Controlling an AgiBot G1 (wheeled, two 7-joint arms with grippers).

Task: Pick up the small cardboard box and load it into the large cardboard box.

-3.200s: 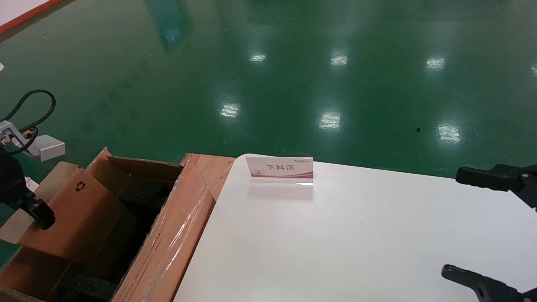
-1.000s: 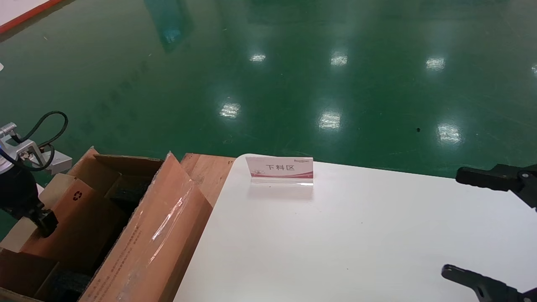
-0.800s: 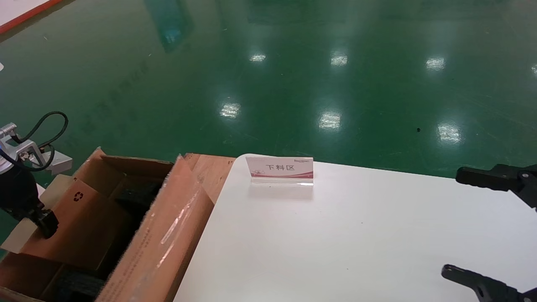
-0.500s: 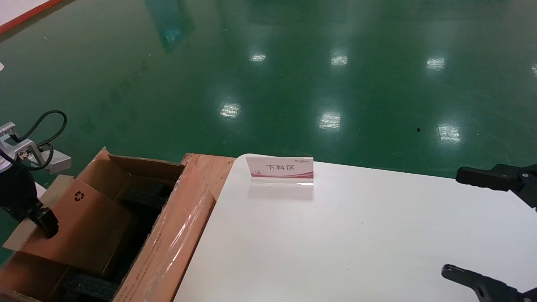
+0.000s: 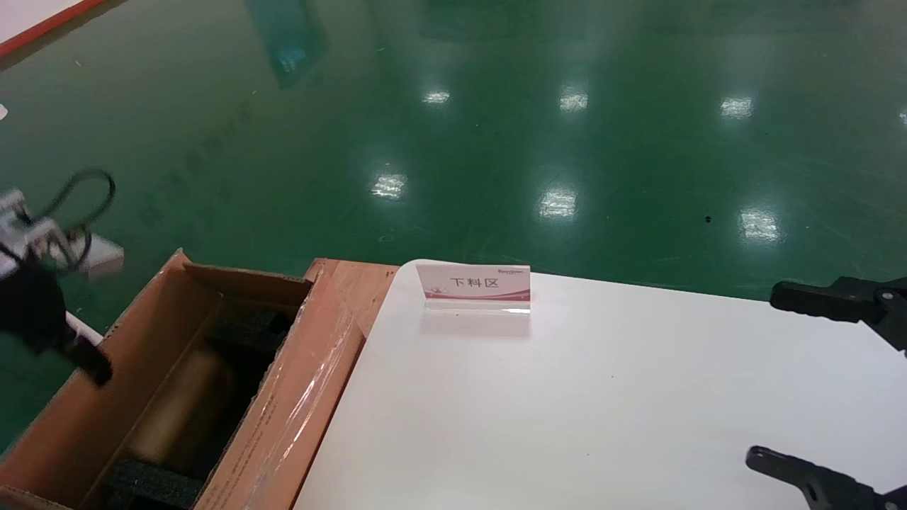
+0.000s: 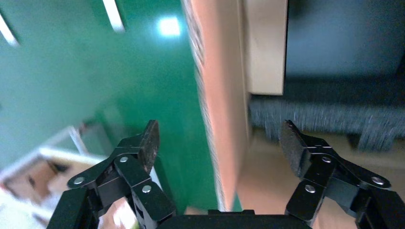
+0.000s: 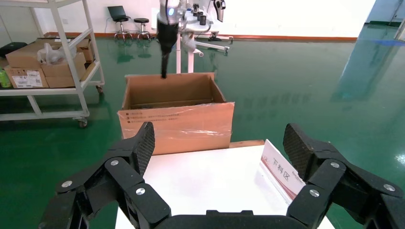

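Note:
The large cardboard box (image 5: pixel 297 397) stands open at the left of the white table, with black foam (image 5: pixel 248 329) inside and glossy tape on its near flap. The small cardboard box (image 5: pixel 181 407) lies inside it as a blurred brown shape; its recycling symbol does not show. My left gripper (image 5: pixel 92 365) is open and empty, blurred, at the carton's outer wall. In the left wrist view the left gripper (image 6: pixel 219 143) straddles that wall (image 6: pixel 222 95). My right gripper (image 5: pixel 786 379) is open and empty over the table's right side. The right wrist view shows the carton (image 7: pixel 176 119).
A white table (image 5: pixel 602 397) fills the right. A sign card (image 5: pixel 472 283) stands at its far edge, also in the right wrist view (image 7: pixel 282 174). A wooden board (image 5: pixel 354 280) lies beside the carton. A shelf cart with boxes (image 7: pixel 47 71) stands beyond on the green floor.
The small box has left my left gripper and dropped down inside the large carton. The left gripper has opened and lowered slightly. The carton's taped flap swung and settled. The right arm has not moved.

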